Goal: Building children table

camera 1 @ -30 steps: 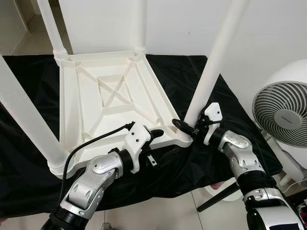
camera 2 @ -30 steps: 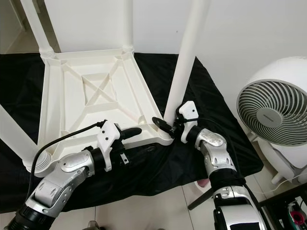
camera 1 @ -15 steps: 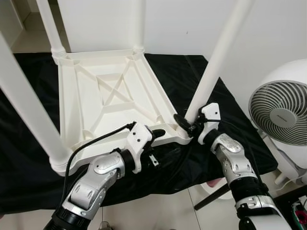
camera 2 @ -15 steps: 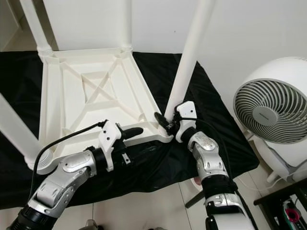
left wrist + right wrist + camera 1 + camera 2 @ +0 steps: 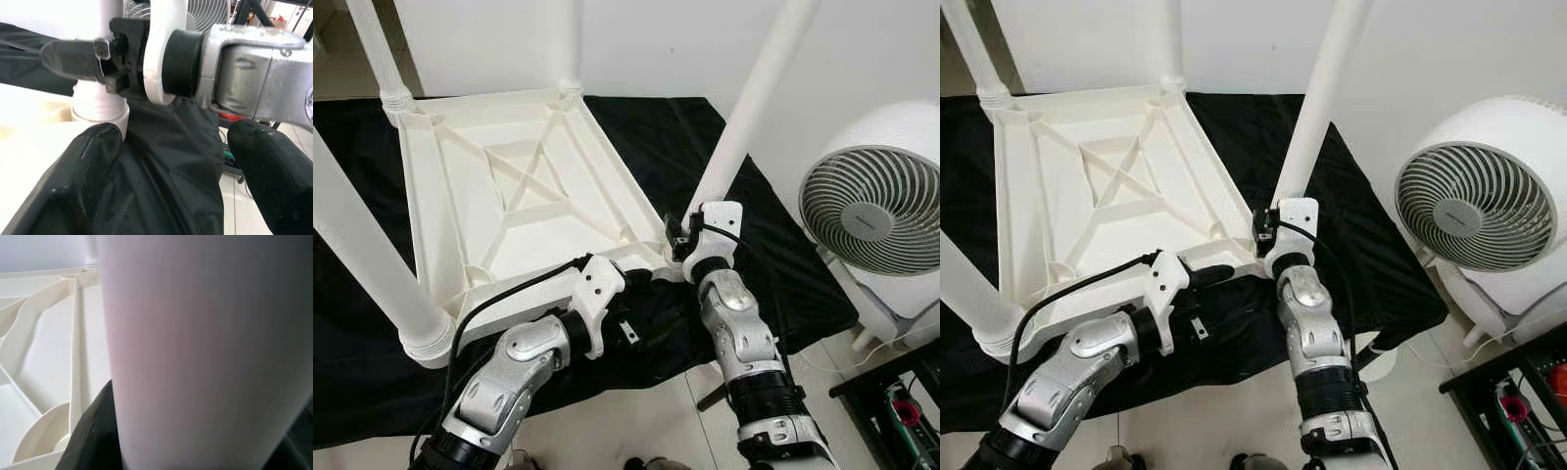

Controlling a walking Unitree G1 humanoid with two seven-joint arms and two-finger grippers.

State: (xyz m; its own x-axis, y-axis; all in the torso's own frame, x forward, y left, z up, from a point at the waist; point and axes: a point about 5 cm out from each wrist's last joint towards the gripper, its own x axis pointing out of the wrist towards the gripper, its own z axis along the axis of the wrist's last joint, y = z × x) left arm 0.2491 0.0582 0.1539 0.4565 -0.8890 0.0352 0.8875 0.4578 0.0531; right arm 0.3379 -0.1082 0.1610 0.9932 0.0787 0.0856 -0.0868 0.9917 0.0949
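On a black cloth [image 5: 773,264] the upturned white plastic table [image 5: 509,206] lies. The right gripper [image 5: 677,242] apparently clasps its white tubular leg [image 5: 744,122] at the base; the left gripper [image 5: 641,279], fingers parted, sits at eight o'clock.

A black cloth [image 5: 783,245] is spread over a table top above a pale tiled floor [image 5: 636,431], reaching back to a plain white wall [image 5: 646,44]. To the right of the cloth stands a round white fan [image 5: 871,211] with a grey grille, facing forward. At the far right corner is part of a dark metal rack [image 5: 901,392]. The light is even and bright.
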